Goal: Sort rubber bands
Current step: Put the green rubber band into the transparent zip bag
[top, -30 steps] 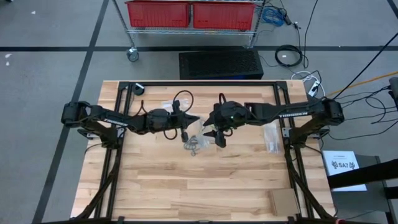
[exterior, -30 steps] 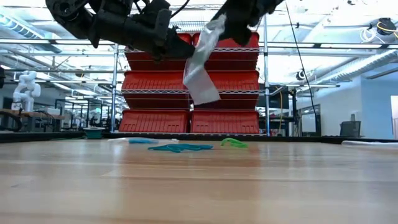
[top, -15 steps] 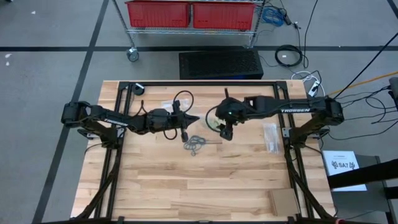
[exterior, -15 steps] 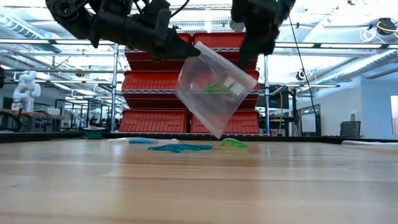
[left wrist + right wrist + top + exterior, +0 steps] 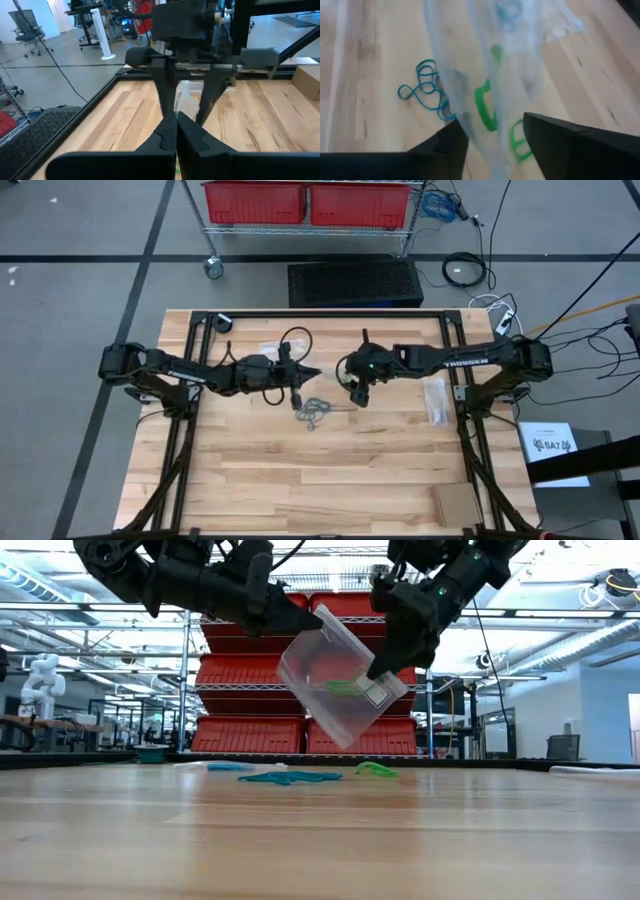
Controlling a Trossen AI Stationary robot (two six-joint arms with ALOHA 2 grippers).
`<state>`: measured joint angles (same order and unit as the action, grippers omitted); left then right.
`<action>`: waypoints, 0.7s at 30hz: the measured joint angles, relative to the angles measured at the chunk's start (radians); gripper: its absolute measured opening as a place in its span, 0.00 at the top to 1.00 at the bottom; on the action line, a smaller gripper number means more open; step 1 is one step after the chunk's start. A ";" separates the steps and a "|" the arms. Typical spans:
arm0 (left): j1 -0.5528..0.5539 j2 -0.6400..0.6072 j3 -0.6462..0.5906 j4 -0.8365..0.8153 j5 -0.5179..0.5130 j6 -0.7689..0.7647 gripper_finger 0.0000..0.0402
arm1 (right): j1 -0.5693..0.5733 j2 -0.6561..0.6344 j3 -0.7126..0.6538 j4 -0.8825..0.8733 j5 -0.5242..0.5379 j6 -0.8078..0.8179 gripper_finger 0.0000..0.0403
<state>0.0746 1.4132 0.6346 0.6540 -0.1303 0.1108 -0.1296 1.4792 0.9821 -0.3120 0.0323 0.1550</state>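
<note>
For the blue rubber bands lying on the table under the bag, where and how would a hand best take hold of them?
The blue rubber bands lie flat in a loose tangle on the wooden table, so I would come straight down from above and pinch where several loops overlap. Only the left hand is busy: it holds the clear bag aloft, so I would use the open right hand.

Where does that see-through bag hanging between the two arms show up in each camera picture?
High view: clear bag barely visible under the right gripper.
Low view: upper centre, above the table.
Left wrist view: pale patch ahead.
Right wrist view: fills centre.
Shared landmark: blue rubber bands.
</note>
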 joint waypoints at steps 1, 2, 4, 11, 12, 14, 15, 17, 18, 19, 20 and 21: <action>0.000 0.000 0.000 -0.002 0.000 0.000 1.00 | 0.002 0.000 -0.001 0.000 -0.003 0.000 0.63; 0.000 0.000 0.000 -0.003 0.000 0.000 1.00 | 0.003 0.000 -0.002 0.000 -0.007 0.000 0.67; 0.000 0.000 0.000 -0.004 0.000 0.000 1.00 | 0.009 0.000 0.003 -0.001 -0.012 -0.002 0.74; 0.000 0.000 0.000 -0.002 0.000 0.000 1.00 | 0.034 -0.003 0.008 -0.009 -0.012 -0.006 0.87; 0.001 0.000 0.000 0.001 0.000 0.000 1.00 | 0.035 -0.010 0.008 -0.016 -0.012 -0.005 0.86; 0.006 0.000 0.000 0.011 0.000 0.000 1.00 | 0.035 -0.037 0.008 -0.036 -0.013 -0.001 0.82; 0.011 0.000 0.000 0.011 0.000 0.000 1.00 | 0.033 -0.055 0.008 -0.054 -0.012 -0.001 0.79; 0.024 -0.005 0.000 0.001 -0.002 0.000 1.00 | 0.030 -0.100 0.008 -0.083 -0.010 0.000 0.73; 0.031 -0.009 0.000 -0.009 -0.006 0.000 1.00 | 0.029 -0.125 0.008 -0.098 -0.005 0.000 0.69; 0.040 -0.012 0.000 -0.012 -0.012 0.000 1.00 | 0.030 -0.153 0.008 -0.114 -0.005 0.000 0.65; 0.048 -0.023 0.000 -0.032 -0.014 0.000 1.00 | 0.030 -0.179 0.009 -0.133 0.000 0.004 0.61; 0.054 -0.032 0.000 -0.053 -0.017 0.000 1.00 | 0.031 -0.201 0.009 -0.160 0.014 0.012 0.57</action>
<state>0.1291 1.3811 0.6346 0.6008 -0.1476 0.1112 -0.0990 1.2783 0.9916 -0.4722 0.0462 0.1674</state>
